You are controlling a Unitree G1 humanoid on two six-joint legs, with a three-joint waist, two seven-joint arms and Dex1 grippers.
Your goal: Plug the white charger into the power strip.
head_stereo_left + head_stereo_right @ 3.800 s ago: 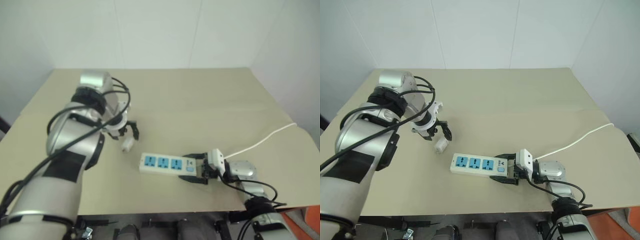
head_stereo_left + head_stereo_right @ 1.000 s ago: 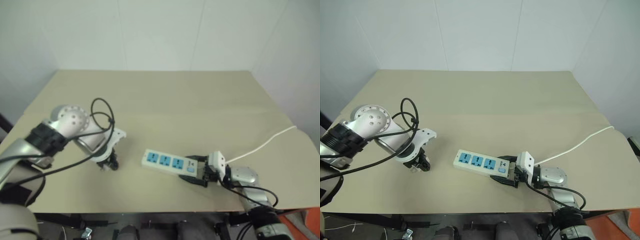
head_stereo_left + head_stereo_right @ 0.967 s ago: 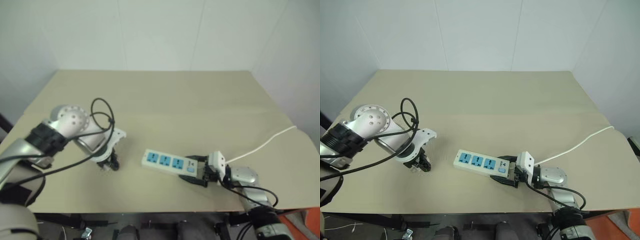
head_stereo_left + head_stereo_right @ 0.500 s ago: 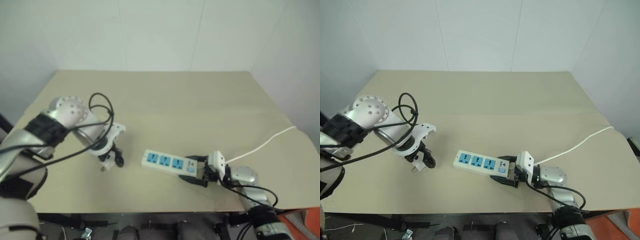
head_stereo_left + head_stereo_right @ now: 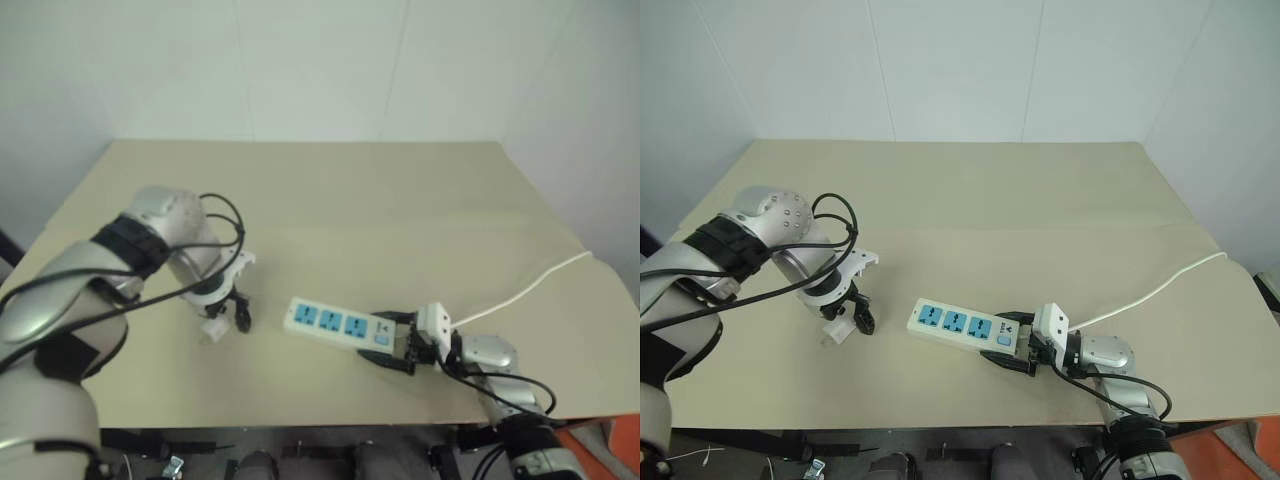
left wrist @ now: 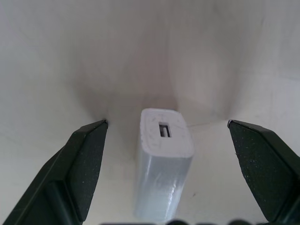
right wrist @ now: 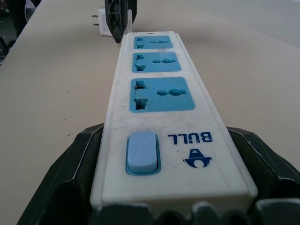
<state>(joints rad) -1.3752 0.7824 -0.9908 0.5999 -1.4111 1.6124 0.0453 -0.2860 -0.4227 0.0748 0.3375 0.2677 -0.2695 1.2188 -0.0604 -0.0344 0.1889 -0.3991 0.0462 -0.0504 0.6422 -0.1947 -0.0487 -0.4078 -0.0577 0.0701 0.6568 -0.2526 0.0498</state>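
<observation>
So the left hand (image 6: 166, 140) is pointing straight down with its fingers (image 6: 82, 164) spread wide, and the charger (image 6: 164, 164) sits right between them, touching neither. It's directly under the hand, lying flat on the tabletop (image 5: 970, 200) near the front-left part. From the right wrist view, its long axis runs roughly front to back, with the prongs facing the front edge. Left arm is clearly the nearer one; my guess is it just needs to drop and close.

The charger is a small white rounded block with a USB slot in the end face.

The right hand (image 5: 1012, 345) is holding the strip's switch end, its fingers on either side. The strip sits near the front edge, about mid-tabletop, with three blue sockets.
</observation>
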